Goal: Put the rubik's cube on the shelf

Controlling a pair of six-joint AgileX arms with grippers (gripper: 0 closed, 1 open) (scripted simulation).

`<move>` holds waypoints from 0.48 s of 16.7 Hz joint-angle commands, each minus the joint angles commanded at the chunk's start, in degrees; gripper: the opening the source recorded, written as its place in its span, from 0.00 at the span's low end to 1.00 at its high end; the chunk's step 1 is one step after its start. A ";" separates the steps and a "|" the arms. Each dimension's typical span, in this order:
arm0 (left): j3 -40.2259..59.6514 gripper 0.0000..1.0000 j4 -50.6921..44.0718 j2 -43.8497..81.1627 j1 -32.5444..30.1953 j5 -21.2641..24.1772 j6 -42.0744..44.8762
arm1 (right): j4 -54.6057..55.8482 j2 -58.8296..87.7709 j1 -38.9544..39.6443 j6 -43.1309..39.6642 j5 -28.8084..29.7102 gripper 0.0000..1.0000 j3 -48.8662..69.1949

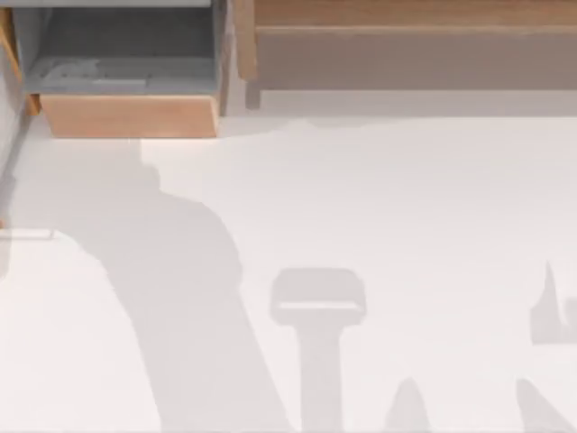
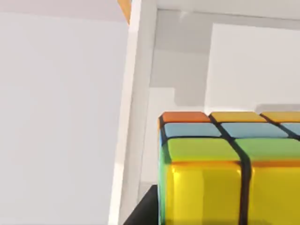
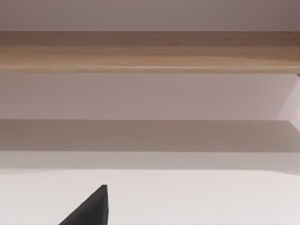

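The rubik's cube [image 2: 225, 173] sits very close in the left wrist view, with glossy yellow tiles in front, green and blue rows above, orange at the top edge and dark grid lines between. My left gripper [image 2: 143, 213] shows as a dark piece pressed against the cube's side, shut on it. The shelf [image 1: 406, 13] is a long light-brown wooden ledge with a grey-brown shadow beneath it at the top view's back right. The right wrist view faces the shelf [image 3: 150, 51] across the table. A dark part of my right gripper [image 3: 91, 208] pokes in at that view's edge.
A grey box-like compartment with a wooden front [image 1: 131, 115] stands at the back left of the table [image 1: 406, 225]. Arm shadows fall over the table's left and front. A white upright edge [image 2: 133, 108] runs beside the cube in the left wrist view.
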 joint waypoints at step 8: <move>22.12 0.00 7.59 -24.80 23.46 8.13 37.67 | 0.00 0.00 0.00 0.00 0.00 1.00 0.00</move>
